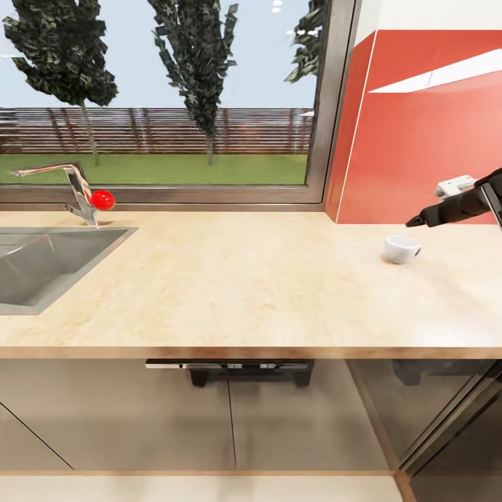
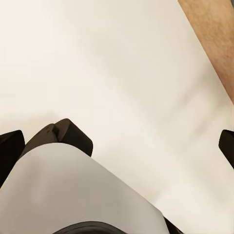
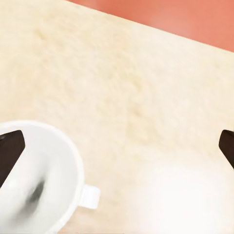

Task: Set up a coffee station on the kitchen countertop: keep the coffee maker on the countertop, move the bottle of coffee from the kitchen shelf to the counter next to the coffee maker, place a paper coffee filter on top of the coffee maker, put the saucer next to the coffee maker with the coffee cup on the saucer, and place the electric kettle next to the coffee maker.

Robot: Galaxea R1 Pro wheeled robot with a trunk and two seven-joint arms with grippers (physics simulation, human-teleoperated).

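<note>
From the head camera, your right gripper (image 1: 416,222) hovers just above and beside the coffee cup (image 1: 402,248), which stands upright on the countertop (image 1: 244,279) near the red wall (image 1: 418,139), well away from the sink (image 1: 42,261).

Left wrist camera: the left fingers (image 2: 226,146) are spread over pale floor, grasping nothing.

Right wrist camera: the right fingers (image 3: 9,151) are spread wide, released. The cup lies off toward one fingertip, not centred between them, its handle (image 3: 90,196) pointing into the gap.

Black right arm (image 1: 460,206), tapered black tip
</note>
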